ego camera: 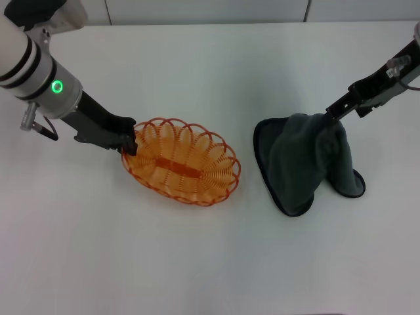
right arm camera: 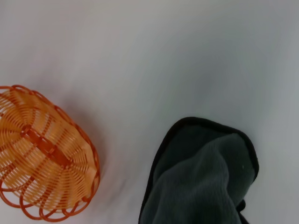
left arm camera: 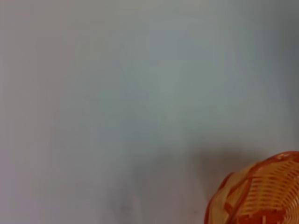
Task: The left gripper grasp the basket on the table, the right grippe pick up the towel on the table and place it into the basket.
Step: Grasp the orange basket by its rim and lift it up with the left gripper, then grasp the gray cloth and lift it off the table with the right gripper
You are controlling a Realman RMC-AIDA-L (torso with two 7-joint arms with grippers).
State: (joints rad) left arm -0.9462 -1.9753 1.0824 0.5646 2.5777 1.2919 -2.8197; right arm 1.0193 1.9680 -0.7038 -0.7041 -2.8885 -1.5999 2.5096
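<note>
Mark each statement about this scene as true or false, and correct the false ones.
1. The towel is already inside the basket. False: it hangs from the right claw, its lower edge on the table, beside the basket.
2. The left claw is at the basket's rim. True.
3. The basket is blue. False: it is orange.
4. The basket is empty. True.
5. The towel lies flat. False: one part is lifted up.

The left arm (ego camera: 33, 65) is thick, white-silver, with black bands and a green glowing ring. The right arm (ego camera: 394, 75) is slimmer. Both carry black claws.
</note>
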